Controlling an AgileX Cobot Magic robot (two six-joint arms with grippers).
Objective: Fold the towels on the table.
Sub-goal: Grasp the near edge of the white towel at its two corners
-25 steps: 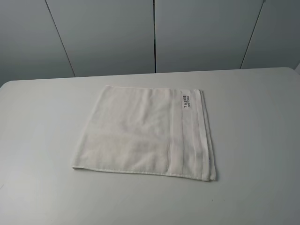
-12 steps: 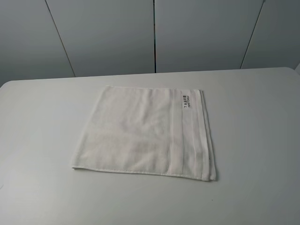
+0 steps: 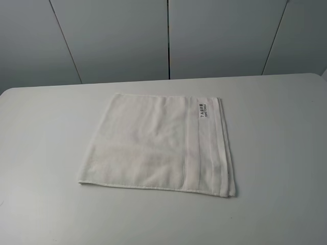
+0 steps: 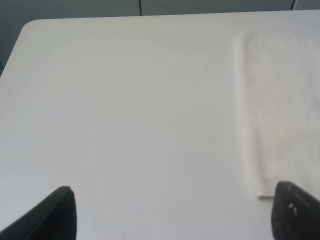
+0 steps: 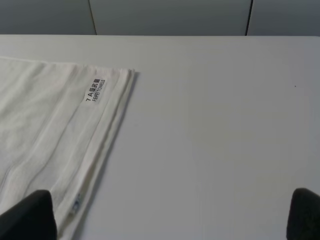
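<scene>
The white towel lies flat around the middle of the table, its edges slightly skewed to the table's edges. A woven border band runs along its right side, where layered edges show. A small label with dark print sits by the far right corner.

The left end effector is spread wide over bare table, with the towel's near left corner well below the fingertips. The right end effector is also spread wide. One of its fingertips is over the towel's right edge, well above it and not touching. Grey wall panels stand beyond the far edge.
</scene>
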